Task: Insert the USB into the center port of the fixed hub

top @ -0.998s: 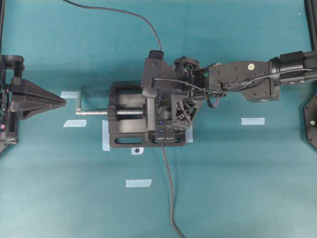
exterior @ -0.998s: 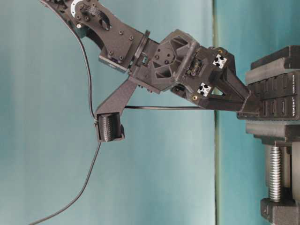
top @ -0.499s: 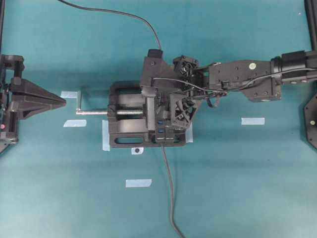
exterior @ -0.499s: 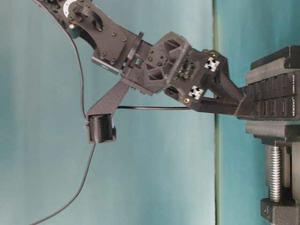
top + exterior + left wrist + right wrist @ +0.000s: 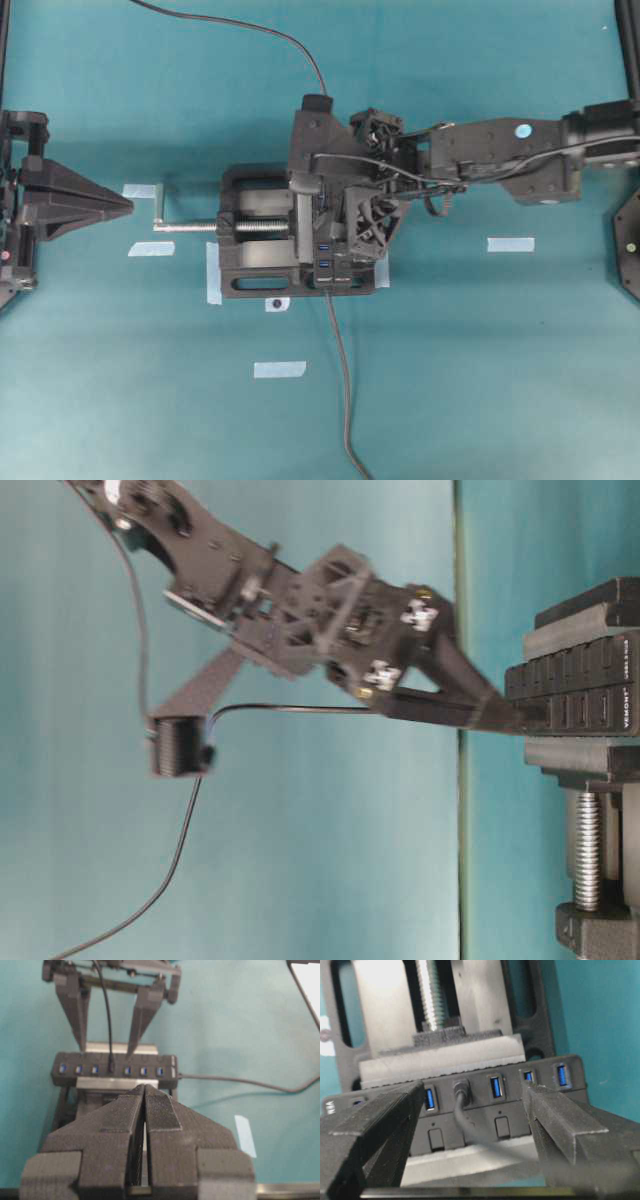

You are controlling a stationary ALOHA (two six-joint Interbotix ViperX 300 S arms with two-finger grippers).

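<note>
Your right gripper [image 5: 470, 1125] stands wide open, its fingers either side of the USB [image 5: 461, 1091]. That small black plug sits seated in the fixed hub [image 5: 540, 1110], among blue-tongued slots, its thin dark cable trailing out.

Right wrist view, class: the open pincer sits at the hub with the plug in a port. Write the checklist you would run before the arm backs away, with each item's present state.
1. USB seated in a port of the fixed hub: ok.
2. Port is the center port, three blue slots either side in the left wrist view: ok.
3. Right pincer open, fingers apart from the plug: ok.
4. Cable free of the pincer for retreat: cannot tell; it runs between the fingers.
5. Hub clamped in the vise: ok.
6. Left pincer shut, well back from the hub: ok.
</note>
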